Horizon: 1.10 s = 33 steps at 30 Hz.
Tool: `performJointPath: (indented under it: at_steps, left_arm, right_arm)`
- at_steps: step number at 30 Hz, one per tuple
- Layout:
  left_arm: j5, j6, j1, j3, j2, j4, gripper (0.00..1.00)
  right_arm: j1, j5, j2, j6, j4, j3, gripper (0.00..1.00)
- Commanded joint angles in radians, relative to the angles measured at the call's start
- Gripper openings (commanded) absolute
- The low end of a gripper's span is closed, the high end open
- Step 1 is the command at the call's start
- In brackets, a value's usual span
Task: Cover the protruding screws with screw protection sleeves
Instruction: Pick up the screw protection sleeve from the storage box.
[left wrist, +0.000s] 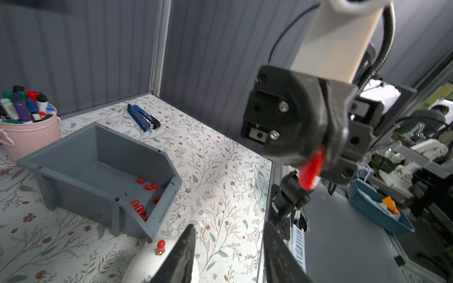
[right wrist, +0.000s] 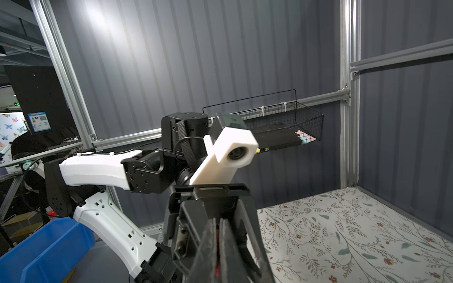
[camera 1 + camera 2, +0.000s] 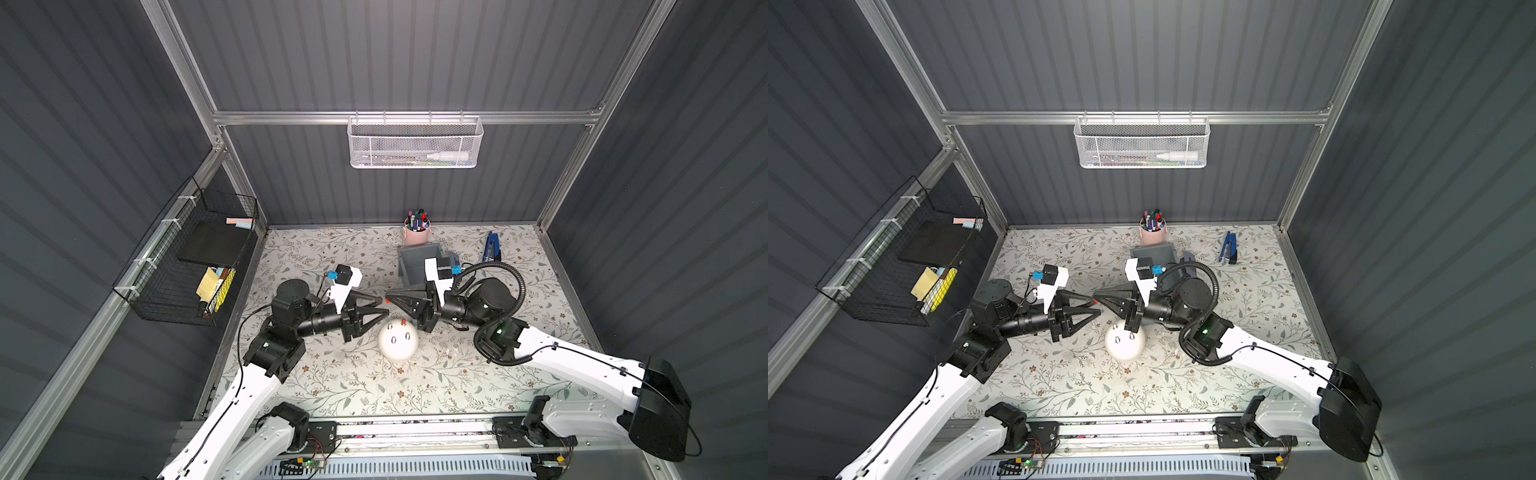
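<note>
Two robot arms meet tip to tip above the middle of the floral desk point(image 3: 332, 374), just beyond a white dome point(image 3: 397, 338). The right claw point(image 3: 389, 298) is clenched on a red sleeve point(image 1: 310, 169), which sticks out from between its fingers in the left wrist view. The right wrist view shows only a red sliver pinched between the pressed-together pads point(image 2: 210, 245). The left claw point(image 3: 384, 306) faces it, released, with jaws parted and nothing between them, its fingers point(image 1: 181, 254) short of the held sleeve. On the dome, the far screw wears a red cap point(image 3: 403, 322), which stands upright in the left wrist view. Three bare screws point(image 3: 394, 340) stand nearer on the dome's top. More sleeves point(image 1: 140, 208) lie loose on the floor of the grey bin point(image 3: 411, 259), which sits at the far side of the desk behind the right claw, just in front of a pink cup point(image 3: 417, 237) of pens. A blue stapler point(image 3: 491, 247) lies right of the bin.
</note>
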Motion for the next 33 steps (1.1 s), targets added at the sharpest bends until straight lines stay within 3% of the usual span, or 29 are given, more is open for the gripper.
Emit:
performJointPath:
  at_steps: [1, 7, 11, 16, 26, 29, 33]
  left_arm:
    - [-0.005, -0.123, 0.021, -0.022, 0.002, 0.194, 0.44]
    - [0.118, -0.141, 0.026, -0.022, 0.03, 0.283, 0.38]
    - [0.161, -0.11, 0.026, -0.016, 0.038, 0.273, 0.48]
    - [0.183, -0.109, 0.026, -0.01, 0.054, 0.273, 0.48]
    - [0.234, -0.21, 0.026, 0.007, 0.079, 0.39, 0.35]
    - [0.233, -0.216, 0.026, 0.006, 0.076, 0.397, 0.27]
    - [0.232, -0.223, 0.026, 0.007, 0.074, 0.407, 0.26]
  right_arm:
    - [0.015, 0.001, 0.016, 0.001, 0.059, 0.017, 0.05]
    - [0.022, 0.049, 0.018, 0.007, 0.091, -0.005, 0.04]
    - [0.022, 0.083, -0.001, 0.006, 0.105, -0.024, 0.03]
    - [0.022, 0.093, -0.015, -0.012, 0.08, -0.028, 0.03]
    - [0.02, 0.113, -0.004, -0.017, 0.061, -0.028, 0.03]
    - [0.021, 0.114, -0.006, -0.035, 0.034, -0.018, 0.03]
    - [0.022, 0.117, -0.01, -0.049, 0.016, -0.014, 0.03]
